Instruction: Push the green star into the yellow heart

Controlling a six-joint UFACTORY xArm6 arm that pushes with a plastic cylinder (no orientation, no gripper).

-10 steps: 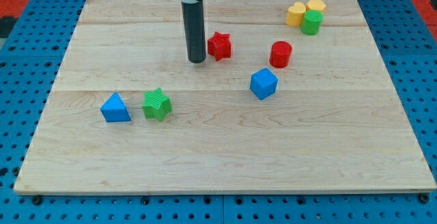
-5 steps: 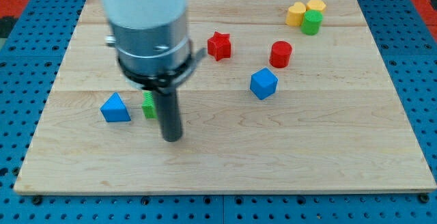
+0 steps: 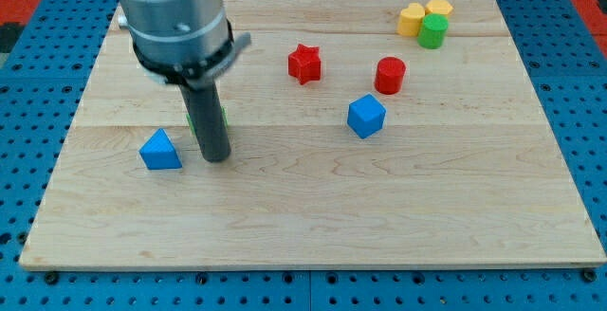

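A wooden board [image 3: 313, 226] lies on a blue pegboard surface [image 3: 28, 112]. The arm [image 3: 171, 12] enters from the view's top left and ends in a dark rod whose tip [image 3: 217, 158] is low over the board just to the view's right of the blue triangle [image 3: 159, 150]. The arm carries no gripper, so nothing is grasped; the rod only moves level over the board. The green star [image 3: 221, 118] is almost wholly hidden behind the rod: only thin green slivers show at the rod's edges, a little above the tip, so its shape cannot be confirmed here and whether the rod touches it cannot be told. Near the board's centre, toward the view's top, sits the red star [image 3: 304, 64]; to its right stands the red cylinder [image 3: 390, 75], and below and between them the blue cube [image 3: 366, 116]. At the view's top right corner of the board three blocks cluster together, touching or nearly so: two yellow blocks, the left one [image 3: 412, 18] and the right one [image 3: 439, 9], and a green cylinder [image 3: 433, 31] just below them. Which yellow block is the heart cannot be made out. This cluster lies well apart from the tip and the green star.
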